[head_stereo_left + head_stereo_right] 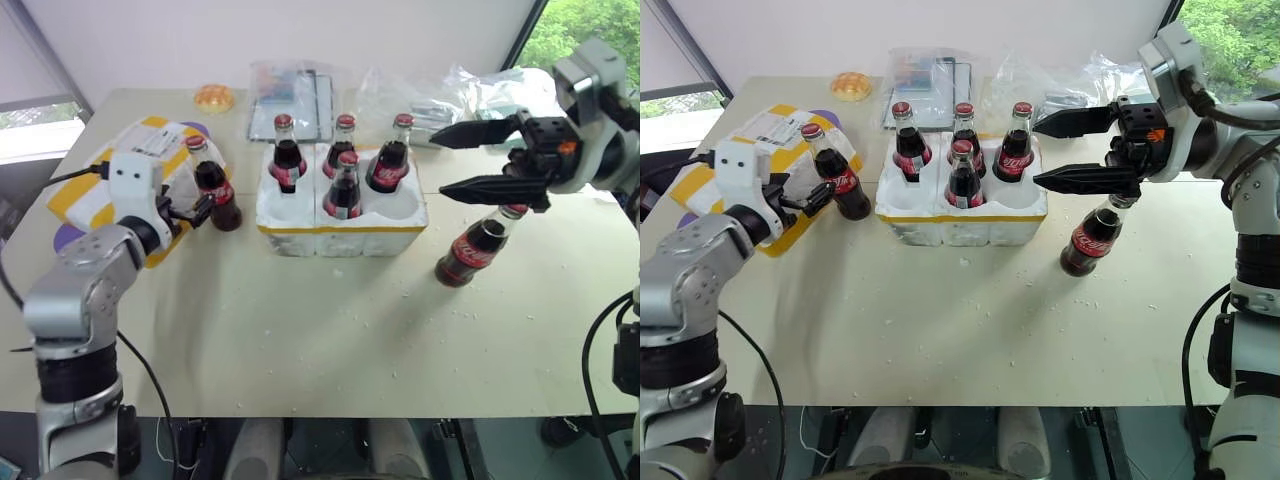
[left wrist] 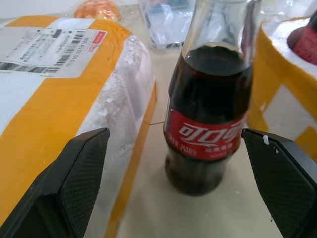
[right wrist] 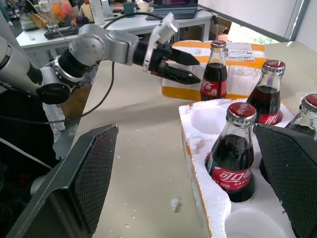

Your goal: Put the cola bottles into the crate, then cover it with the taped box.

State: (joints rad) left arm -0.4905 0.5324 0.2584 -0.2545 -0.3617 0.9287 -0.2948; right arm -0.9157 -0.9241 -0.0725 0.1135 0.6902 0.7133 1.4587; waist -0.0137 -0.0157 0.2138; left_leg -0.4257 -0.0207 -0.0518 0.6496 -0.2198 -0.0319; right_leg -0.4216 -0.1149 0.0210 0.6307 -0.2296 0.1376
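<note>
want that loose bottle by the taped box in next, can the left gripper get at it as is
Probably yes. The left gripper is open and lined up with the bottle, which stands between its fingers. The taped box is close beside one finger.

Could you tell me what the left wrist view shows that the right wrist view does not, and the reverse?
Left wrist view: the printed shipping label on the taped box, close up.

Right wrist view: the left gripper, open, beside the loose bottle, and the crate's empty wells.

Both: that bottle on the table, the box next to it, part of the crate, and wide-open fingers.
</note>
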